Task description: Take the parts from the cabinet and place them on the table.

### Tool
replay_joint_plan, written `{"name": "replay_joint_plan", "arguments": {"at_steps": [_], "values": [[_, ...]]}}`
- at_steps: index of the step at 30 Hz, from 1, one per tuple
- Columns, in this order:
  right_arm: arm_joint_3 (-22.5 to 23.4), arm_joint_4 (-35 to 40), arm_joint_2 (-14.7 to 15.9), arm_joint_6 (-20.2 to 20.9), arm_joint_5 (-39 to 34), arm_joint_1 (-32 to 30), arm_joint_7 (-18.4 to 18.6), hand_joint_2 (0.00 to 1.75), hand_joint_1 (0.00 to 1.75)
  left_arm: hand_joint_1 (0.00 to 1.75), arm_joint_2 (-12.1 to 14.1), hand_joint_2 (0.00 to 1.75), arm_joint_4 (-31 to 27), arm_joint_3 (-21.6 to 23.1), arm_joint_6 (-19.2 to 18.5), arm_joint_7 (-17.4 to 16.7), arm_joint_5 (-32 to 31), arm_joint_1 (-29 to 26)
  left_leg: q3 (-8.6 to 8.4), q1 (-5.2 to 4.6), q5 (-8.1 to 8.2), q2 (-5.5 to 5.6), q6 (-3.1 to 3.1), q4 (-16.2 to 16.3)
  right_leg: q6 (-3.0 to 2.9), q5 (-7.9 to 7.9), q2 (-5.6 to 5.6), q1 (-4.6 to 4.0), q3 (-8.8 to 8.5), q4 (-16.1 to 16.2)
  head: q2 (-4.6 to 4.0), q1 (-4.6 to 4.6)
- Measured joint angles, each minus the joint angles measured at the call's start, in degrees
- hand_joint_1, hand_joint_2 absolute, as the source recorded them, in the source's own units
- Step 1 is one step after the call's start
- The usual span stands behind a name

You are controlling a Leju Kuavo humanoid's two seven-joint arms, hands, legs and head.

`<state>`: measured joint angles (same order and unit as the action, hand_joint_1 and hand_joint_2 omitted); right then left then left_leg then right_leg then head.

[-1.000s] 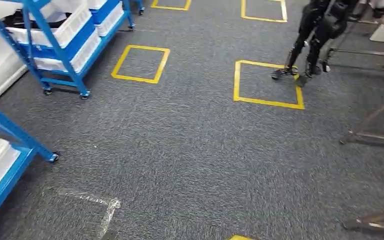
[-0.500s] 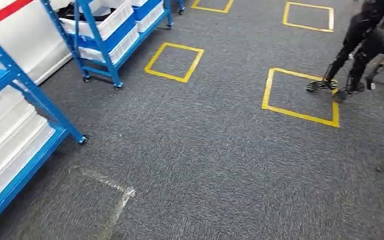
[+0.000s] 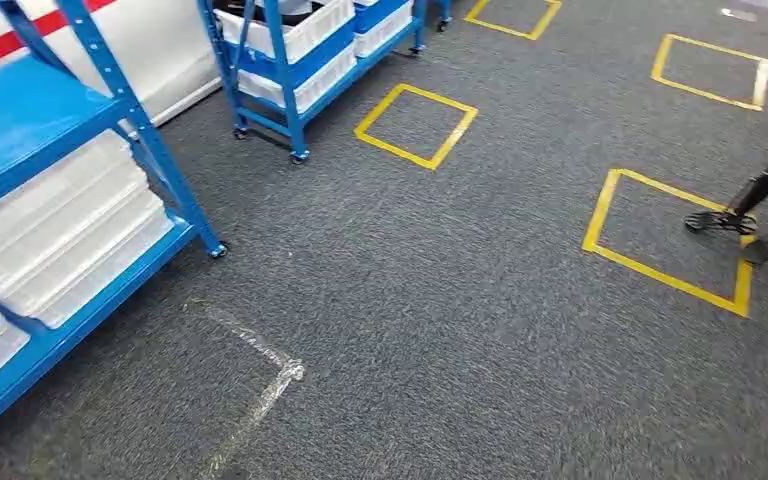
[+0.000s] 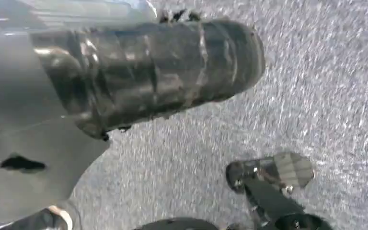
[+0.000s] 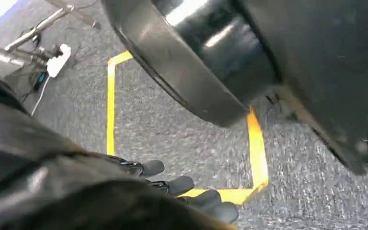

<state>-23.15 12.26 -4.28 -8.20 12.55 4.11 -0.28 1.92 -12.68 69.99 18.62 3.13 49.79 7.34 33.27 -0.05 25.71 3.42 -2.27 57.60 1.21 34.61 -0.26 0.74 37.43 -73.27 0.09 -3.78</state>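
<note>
A blue cabinet rack [image 3: 152, 152] stands close at my left in the head view, with stacked white bins [image 3: 70, 238] on its lower shelves and a bare blue shelf above. A second blue rack [image 3: 282, 75] with white bins [image 3: 312, 32] stands farther back; dark parts lie in its top bin. My left hand [image 4: 148, 72] hangs over grey carpet, its thick thumb stretched out and nothing in it. On the other side, my right hand [image 5: 182, 189] also hangs over the carpet, its dark fingers [image 5: 146, 167] straight and holding nothing.
Yellow tape squares [image 3: 417, 124] mark the grey carpet, one [image 3: 665, 242] at the right beside another robot's feet [image 3: 750, 220]. Clear tape [image 3: 260, 392] is stuck to the floor in front. A white wall with a red stripe [image 3: 165, 40] runs behind the racks.
The whole picture has shifted right as the camera turned left. The near blue rack now takes up more of the left side, and the other robot sits at the right edge.
</note>
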Motion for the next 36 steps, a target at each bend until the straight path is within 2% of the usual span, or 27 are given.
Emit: {"name": "replay_joint_plan", "arguments": {"at_steps": [1,2,3,4,7,8,10,11,13,14,16,17,18,19,20,23,24,25,26,28,29,30,31,32,33,34,36], "values": [[0.0,0.0,0.07,-0.02,0.0,0.02,-0.02,0.0,0.0,0.0,-0.02,0.0,0.0,0.07,0.0,0.0,0.0,0.0,-0.05,0.04,0.07,0.83,0.1,0.16,-0.13,-2.9,0.37,0.07,-1.7,4.43,0.0,0.0],[0.0,0.0,0.15,-0.04,0.0,0.06,0.0,0.0,0.0,0.0,-0.07,0.0,0.0,0.11,-0.02,0.0,0.0,-0.02,-0.07,0.09,0.22,1.64,0.31,0.42,-0.27,-5.86,1.47,0.21,-3.93,9.89,0.0,0.0],[-0.02,-0.02,0.2,-0.04,0.0,-0.04,0.0,0.0,0.0,0.0,-0.2,0.0,0.0,0.15,-0.02,0.0,0.0,-0.06,0.24,0.25,0.34,2.22,0.52,0.64,-0.53,-6.2,4.86,0.49,-5.14,13.2,0.0,0.05],[-0.02,-0.07,0.26,-0.04,-0.02,-0.03,0.0,0.0,0.0,0.0,-0.22,0.0,0.0,0.19,-0.02,0.0,0.0,0.08,0.67,-0.11,0.48,2.83,0.89,1.22,-0.5,-6.08,5.52,0.28,-5.1,13.91,0.0,-0.07],[-0.07,-0.07,0.26,-0.04,-0.04,0.28,0.0,0.0,0.0,0.0,-0.22,0.0,0.0,0.26,0.02,-0.02,-0.09,-0.15,0.95,0.27,-0.08,4.36,1.91,0.46,-1.26,-6.26,3.69,-0.2,-5.12,13.77,0.0,-0.02],[-0.09,-0.04,0.24,-0.04,-0.04,0.25,0.0,0.0,0.0,0.0,-0.2,0.0,0.0,0.37,0.07,-0.37,-0.61,-0.24,1.38,0.2,-0.17,4.84,2.3,0.39,-1.76,-6.55,3.0,0.33,-5.71,14.27,0.0,-0.09],[-0.09,-0.04,0.39,-0.02,-0.09,0.12,0.07,0.0,0.0,0.0,-0.15,0.0,0.0,0.92,0.04,-1.69,-1.88,-0.2,2.23,-0.11,1.64,-0.58,2.55,3.11,-2.33,-6.92,1.76,0.29,-6.15,15.11,0.0,-0.5],[-0.09,-0.04,0.42,0.02,-0.52,0.04,0.07,0.0,0.0,0.0,-0.15,0.0,0.0,1.31,0.0,-2.51,-2.38,-0.01,5.15,0.14,4.69,-2.38,2.85,8.81,-2.82,-6.86,0.53,0.1,-6.21,15.11,0.0,-0.72],[-0.09,-0.07,0.48,0.11,-1.14,-0.03,-0.09,0.0,0.0,0.0,-0.22,0.0,0.0,1.9,0.11,-2.86,-2.9,0.13,9.35,0.36,7.8,-2.81,3.13,17.04,-2.99,-6.64,-1.15,-0.09,-6.27,15.08,0.0,-0.79],[-0.09,-0.07,0.5,0.13,-1.46,-0.03,-0.15,0.0,0.0,0.0,-0.24,0.0,0.0,2.08,0.31,-2.95,-3.08,0.1,10.2,0.48,7.76,-2.89,3.27,18.57,-2.96,-6.54,-1.83,-0.12,-6.3,15.07,0.0,-0.77],[-0.09,-0.07,0.5,0.29,-1.84,0.0,-0.37,0.0,0.0,0.0,-0.22,0.0,0.0,2.49,0.7,-3.28,-3.72,-0.07,7.88,0.62,4.36,-3.19,3.31,14.08,-2.83,-6.27,-3.09,-0.12,-6.59,15.06,0.0,-0.79],[-0.09,-0.04,0.5,0.68,-1.84,0.01,-0.57,0.0,0.0,0.0,-0.17,0.0,0.0,2.89,0.96,-3.94,-4.75,-0.07,4.65,0.64,1.49,-3.94,3.2,8.08,-2.62,-6.04,-3.79,-0.1,-6.91,15.05,0.0,-0.83],[-0.13,-0.04,0.5,1.11,-1.69,0.03,-0.68,0.0,0.0,0.0,-0.13,0.0,0.0,3.19,1.05,-4.52,-5.55,-0.01,1.8,0.56,-0.45,-6.23,2.98,3.02,-2.37,-5.81,-4.28,-0.16,-7.23,15.03,0.0,-0.81],[-0.33,-0.04,0.5,1.71,-1.35,0.04,-0.7,0.0,0.0,0.0,-0.13,0.0,0.0,3.39,1.11,-5.12,-5.77,0.22,0.96,-0.14,0.47,-8.38,2.62,0.98,-1.99,-5.51,-4.85,-0.6,-7.37,14.91,0.0,-0.81],[-0.72,-0.04,0.52,2.46,-1.05,0.13,-0.7,0.0,0.0,0.0,-0.13,0.0,0.0,3.71,1.64,-5.57,-5.16,0.36,0.76,-0.15,0.07,-7.21,2.02,0.77,-1.66,-5.3,-5.35,-0.72,-7.48,14.87,0.0,-0.57],[-1.86,0.0,0.5,5.47,1.07,0.64,0.16,0.0,0.0,0.0,-0.59,0.0,0.0,3.41,5.75,-6.95,2.27,-0.02,0.83,-0.25,0.12,-5.45,1.12,0.55,-0.83,-4.98,-6.96,-0.71,-8.17,15.21,0.0,-0.5],[-2.43,0.11,0.44,5.97,1.95,0.64,0.75,0.0,0.0,0.0,-1.12,0.0,0.0,2.73,6.71,-6.69,6.09,-0.19,0.31,0.18,-0.19,-4.92,0.67,0.02,-0.27,-4.5,-5.58,-0.22,-7.96,14.82,0.0,-0.52],[-3.28,0.15,0.39,6.36,2.79,0.67,1.18,0.0,0.0,0.0,-1.49,0.0,0.0,1.86,7.14,-5.99,9.91,-0.32,0.13,0.12,-0.25,-4.48,0.47,-0.13,-0.17,-3.15,-2.59,-0.15,-7.35,12.86,0.0,-0.15],[-3.97,0.18,0.28,6.73,3.25,0.66,1.57,0.0,0.0,0.0,-1.64,0.0,0.0,0.88,7.32,-5.23,12.63,-0.35,0.19,0.11,-0.29,-3.97,0.07,-0.13,-0.17,-0.92,-0.97,-0.17,-5.34,8.88,0.0,-0.05],[-5.24,0.18,0.22,7.28,3.93,0.53,2.18,0.0,0.0,0.0,-2.29,0.0,0.0,-1.35,7.8,-3.85,14.67,-0.32,0.29,-0.06,-0.24,-2.46,-0.27,-0.13,-0.11,2.84,-0.21,-0.17,-0.46,-0.61,0.0,-0.09],[-5.88,0.18,0.2,7.78,3.98,0.5,2.47,0.0,0.0,0.0,-2.53,0.0,0.0,-2.18,8.19,-3.56,15.12,-0.37,0.27,-0.09,-0.23,-1.56,-0.27,-0.08,-0.13,2.97,-0.19,-0.17,1.01,-2.97,0.0,-0.04],[-6.58,0.17,0.18,8.19,3.98,0.49,2.77,0.0,0.0,0.0,-2.75,0.0,0.0,-2.92,8.61,-3.37,15.74,-0.51,0.2,-0.08,-0.23,-0.68,-0.27,-0.04,-0.19,1.75,-0.15,-0.17,1.22,-2.6,0.0,-0.09],[-7.19,0.17,0.17,8.44,3.98,0.54,3.21,0.0,0.0,0.0,-3.0,0.0,0.0,-3.7,9.16,-2.9,16.48,-0.6,0.09,-0.07,-0.22,0.3,-0.24,0.02,-0.32,-0.84,-0.04,-0.14,0.15,0.55,0.0,-0.02],[-7.7,0.2,0.17,8.57,3.82,0.57,3.72,0.0,0.0,0.0,-3.19,0.0,0.0,-4.53,9.62,-2.56,17.31,-0.67,-0.03,-0.04,-0.18,1.17,-0.18,0.1,-0.49,-3.65,0.4,-0.08,-1.69,5.1,0.0,-0.07],[-8.15,0.2,0.17,8.57,3.67,0.59,4.0,0.0,0.0,0.0,-3.45,0.0,0.0,-5.36,9.9,-2.29,18.08,-0.68,-0.09,0.01,-0.11,1.91,-0.07,0.23,-0.71,-6.27,1.57,-0.04,-3.82,10.09,0.0,-0.02],[-8.53,0.2,0.22,8.46,3.5,0.55,4.2,0.0,0.0,0.0,-3.63,0.0,0.0,-6.28,10.01,-1.99,18.65,-0.78,0.17,0.03,0.01,2.47,0.17,0.47,-0.98,-6.72,4.83,0.05,-5.02,13.66,0.0,-0.02],[-9.29,0.22,0.2,8.17,3.39,0.65,4.2,0.0,0.0,0.0,-3.65,0.0,0.0,-7.68,9.59,-2.16,18.58,-0.78,0.6,-0.01,0.02,3.42,0.9,0.78,-0.86,-6.73,3.93,-0.14,-5.04,14.09,0.0,-0.13]]}}
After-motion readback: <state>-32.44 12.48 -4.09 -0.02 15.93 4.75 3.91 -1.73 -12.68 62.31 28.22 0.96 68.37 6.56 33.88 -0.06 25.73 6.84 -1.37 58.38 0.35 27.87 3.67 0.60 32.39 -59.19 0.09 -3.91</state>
